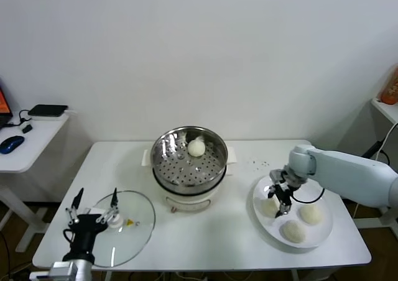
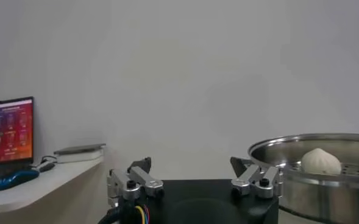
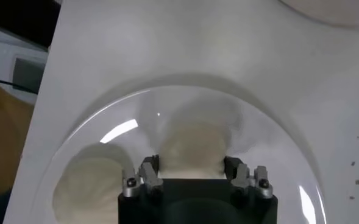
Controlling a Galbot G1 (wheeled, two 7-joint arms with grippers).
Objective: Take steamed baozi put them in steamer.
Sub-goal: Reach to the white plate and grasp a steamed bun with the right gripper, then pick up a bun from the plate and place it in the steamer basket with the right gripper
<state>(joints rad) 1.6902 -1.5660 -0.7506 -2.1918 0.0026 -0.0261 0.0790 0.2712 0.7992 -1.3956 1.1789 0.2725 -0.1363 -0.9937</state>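
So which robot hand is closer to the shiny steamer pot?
Right. The right gripper is over the white plate beside the steamer; the left gripper hangs farther off, above the glass lid.

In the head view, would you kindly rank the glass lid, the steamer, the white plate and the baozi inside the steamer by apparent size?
1. glass lid, white plate and steamer: too alike to rank; the lid and plate also lie nearer the camera.
2. baozi in the steamer: clearly smallest.
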